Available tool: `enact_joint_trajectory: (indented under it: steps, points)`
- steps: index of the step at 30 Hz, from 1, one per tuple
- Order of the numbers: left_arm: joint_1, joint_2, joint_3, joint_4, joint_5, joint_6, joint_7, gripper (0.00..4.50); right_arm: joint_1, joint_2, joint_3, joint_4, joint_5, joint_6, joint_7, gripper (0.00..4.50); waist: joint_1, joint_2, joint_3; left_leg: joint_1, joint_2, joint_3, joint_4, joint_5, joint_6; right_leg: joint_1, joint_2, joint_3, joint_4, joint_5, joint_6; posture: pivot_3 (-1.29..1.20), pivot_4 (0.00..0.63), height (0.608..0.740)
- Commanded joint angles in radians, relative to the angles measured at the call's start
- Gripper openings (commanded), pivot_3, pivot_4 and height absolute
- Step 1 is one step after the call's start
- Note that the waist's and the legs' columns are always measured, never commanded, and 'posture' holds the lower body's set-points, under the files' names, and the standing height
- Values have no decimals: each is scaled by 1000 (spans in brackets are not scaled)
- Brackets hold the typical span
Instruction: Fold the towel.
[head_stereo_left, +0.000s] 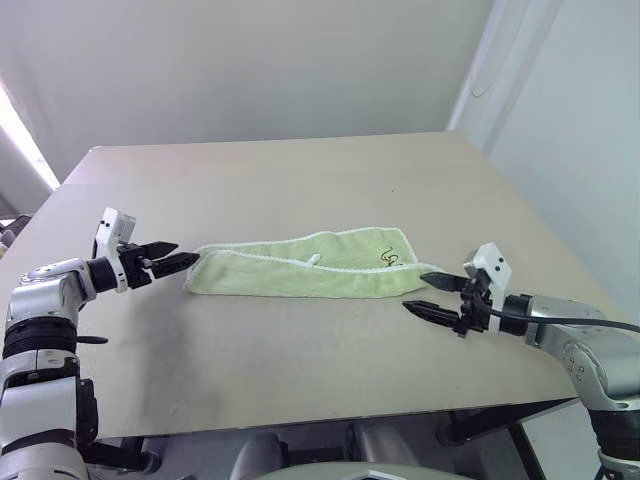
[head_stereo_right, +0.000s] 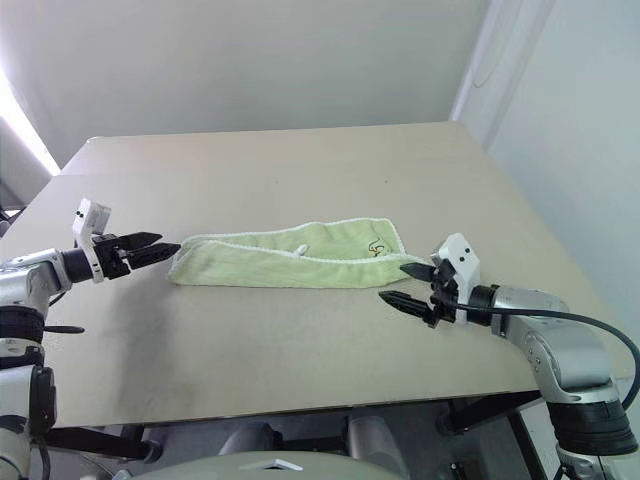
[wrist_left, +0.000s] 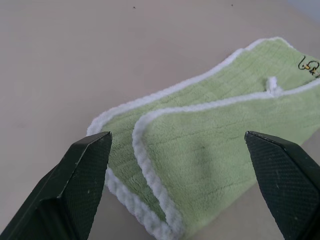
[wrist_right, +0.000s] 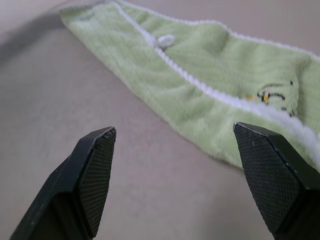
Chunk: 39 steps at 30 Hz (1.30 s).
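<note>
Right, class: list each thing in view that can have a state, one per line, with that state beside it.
towel: folded lengthwise into a long strip, lying flat on the table, not held.
left claw: open, at the towel's left end, holding nothing.
right claw: open, just off the towel's right end, holding nothing.
table: bears the towel.

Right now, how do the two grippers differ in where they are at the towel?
The left gripper sits right at the towel's end, fingertips hovering above its edge; the right gripper hangs just short of the other end, one finger off the cloth. Both are open, empty and pointed inward at the towel.
</note>
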Motion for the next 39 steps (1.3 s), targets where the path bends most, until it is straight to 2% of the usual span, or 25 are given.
enact_joint_trajectory:
  steps: [1,9,15,21,23,31,39]
  points:
    - [-9,3,10,-44,-21,8,2,4500,-38,1,-4,-20,6,-22,-1,3916,0,0,0,0,0,0,0,0,0,0,0,0,0,0,0,0,0,712]
    - [-46,17,12,10,-9,-19,6,4500,-91,41,-14,0,17,-30,-41,3916,0,0,0,0,0,0,0,0,0,0,0,0,0,0,0,0,0,712]
    - [-96,-25,-15,14,-1,-27,7,4500,-91,61,-18,-3,26,-8,-83,3916,2,0,0,0,0,0,0,0,0,0,0,0,0,0,0,0,0,712]
    - [-162,-71,-78,133,64,-86,18,4500,-118,36,-36,-13,98,139,-112,3916,-3,0,0,0,0,0,0,0,0,0,1,0,0,0,0,0,0,712]
    - [-196,-93,-95,192,86,-120,28,4500,-126,18,-20,8,78,134,-100,3916,-1,0,0,0,0,0,0,0,0,0,1,0,0,0,0,0,0,712]
    - [-333,-149,-118,384,152,-215,105,4500,-182,60,20,54,22,112,-168,3916,0,-1,0,-1,0,-1,-1,0,0,-1,1,0,0,0,0,0,0,712]
    - [-366,-160,-171,475,252,-239,164,4500,-157,59,9,45,-10,95,-199,3916,1,-1,0,-2,0,0,-1,0,0,-1,0,0,-1,0,0,0,0,712]
